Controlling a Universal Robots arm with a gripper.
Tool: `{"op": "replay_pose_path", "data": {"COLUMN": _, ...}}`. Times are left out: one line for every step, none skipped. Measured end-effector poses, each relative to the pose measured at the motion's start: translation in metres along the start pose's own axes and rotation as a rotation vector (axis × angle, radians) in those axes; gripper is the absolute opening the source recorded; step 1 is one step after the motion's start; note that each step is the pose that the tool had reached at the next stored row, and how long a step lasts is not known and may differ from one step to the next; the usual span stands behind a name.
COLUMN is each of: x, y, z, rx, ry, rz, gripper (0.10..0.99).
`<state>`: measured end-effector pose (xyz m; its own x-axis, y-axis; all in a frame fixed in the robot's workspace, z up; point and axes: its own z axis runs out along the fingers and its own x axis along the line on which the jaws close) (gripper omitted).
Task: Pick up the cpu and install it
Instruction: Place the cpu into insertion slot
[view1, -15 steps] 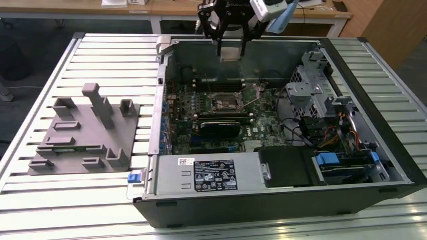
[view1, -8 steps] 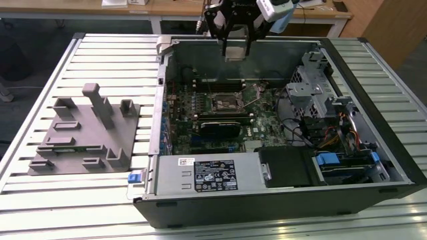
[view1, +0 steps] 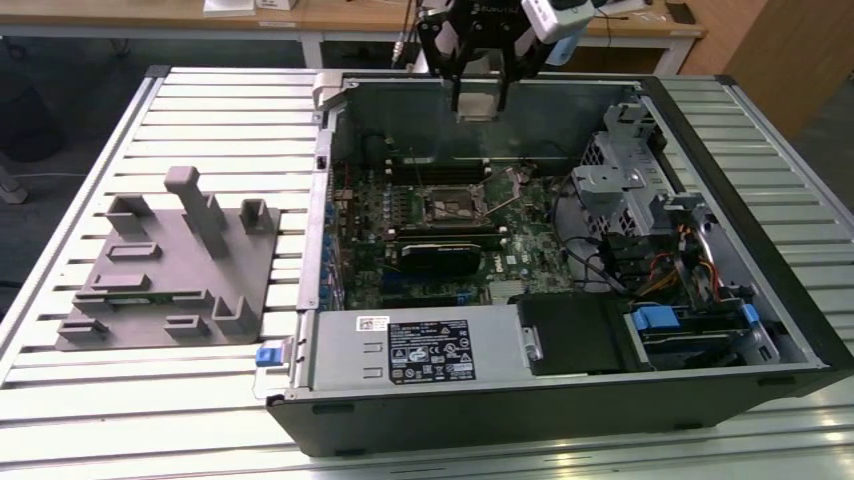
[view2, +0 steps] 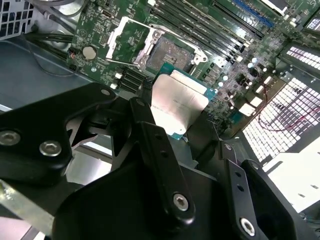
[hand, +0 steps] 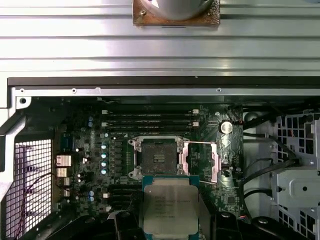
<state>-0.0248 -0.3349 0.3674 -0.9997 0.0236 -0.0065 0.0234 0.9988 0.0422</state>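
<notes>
Hand (view1: 478, 88): black, 2 fingers, upper centre of the exterior view, hanging above the far wall of the open black computer case (view1: 534, 415). It is clenched on the cpu (view1: 477, 104), a small flat square chip with a pale silvery metal top and a thin green rim.

In the second wrist view the black fingers (view2: 150, 135) press the cpu (view2: 177, 102) from 2 opposite edges. The chip is held flat, top face toward the camera, in the air and apart from the board.

The square metal-framed socket (hand: 155, 160) on the green motherboard (view1: 527, 240) stands open, its load plate swung aside. In the first wrist view the cpu (hand: 170, 205) sits just beside the socket.

The case lies on its side on the pale slatted metal counter (view1: 200, 110). A grey moulded plastic fixture (view1: 160, 290) sits on the exterior view's left. A silver white-labelled power-supply box (view1: 414, 350) is at lower centre.
</notes>
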Motion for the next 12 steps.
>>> {"op": "replay_pose_path", "data": {"x": 0.0000, "y": 0.0000, "z": 0.0000, "rx": 0.000, "ry": -0.0002, "rz": 0.004, "gripper": 0.529}}
{"op": "replay_pose_path", "data": {"x": 0.0000, "y": 0.0000, "z": 0.0000, "rx": 0.000, "ry": -0.0004, "rz": 0.010, "gripper": 0.529}}
{"op": "replay_pose_path", "data": {"x": 0.0000, "y": 0.0000, "z": 0.0000, "rx": 0.000, "ry": -0.0007, "rz": 0.016, "gripper": 0.529}}
{"op": "replay_pose_path", "data": {"x": -0.0001, "y": 0.0000, "z": 0.0000, "rx": 0.001, "ry": -0.0009, "rz": 0.023, "gripper": 0.529}}
{"op": "replay_pose_path", "data": {"x": 0.0000, "y": 0.0000, "z": 0.0000, "rx": 0.001, "ry": -0.0012, "rz": 0.030, "gripper": 0.529}}
{"op": "replay_pose_path", "data": {"x": 0.0000, "y": 0.0000, "z": 0.0001, "rx": 0.001, "ry": -0.0016, "rz": 0.038, "gripper": 0.529}}
{"op": "replay_pose_path", "data": {"x": 0.0000, "y": 0.0000, "z": 0.0001, "rx": 0.001, "ry": -0.0020, "rz": 0.046, "gripper": 0.529}}
{"op": "replay_pose_path", "data": {"x": -0.0001, "y": 0.0000, "z": 0.0001, "rx": 0.001, "ry": -0.0023, "rz": 0.055, "gripper": 0.529}}
{"op": "replay_pose_path", "data": {"x": -0.0001, "y": 0.0001, "z": 0.0001, "rx": 0.001, "ry": -0.0027, "rz": 0.065, "gripper": 0.529}}
{"op": "replay_pose_path", "data": {"x": 0.0000, "y": 0.0000, "z": 0.0002, "rx": 0.001, "ry": -0.0032, "rz": 0.075, "gripper": 0.529}}
{"op": "replay_pose_path", "data": {"x": 0.0000, "y": 0.0000, "z": 0.0002, "rx": 0.001, "ry": -0.0037, "rz": 0.088, "gripper": 0.529}}
{"op": "replay_pose_path", "data": {"x": -0.0001, "y": 0.0001, "z": 0.0003, "rx": 0.001, "ry": -0.0043, "rz": 0.101, "gripper": 0.529}}
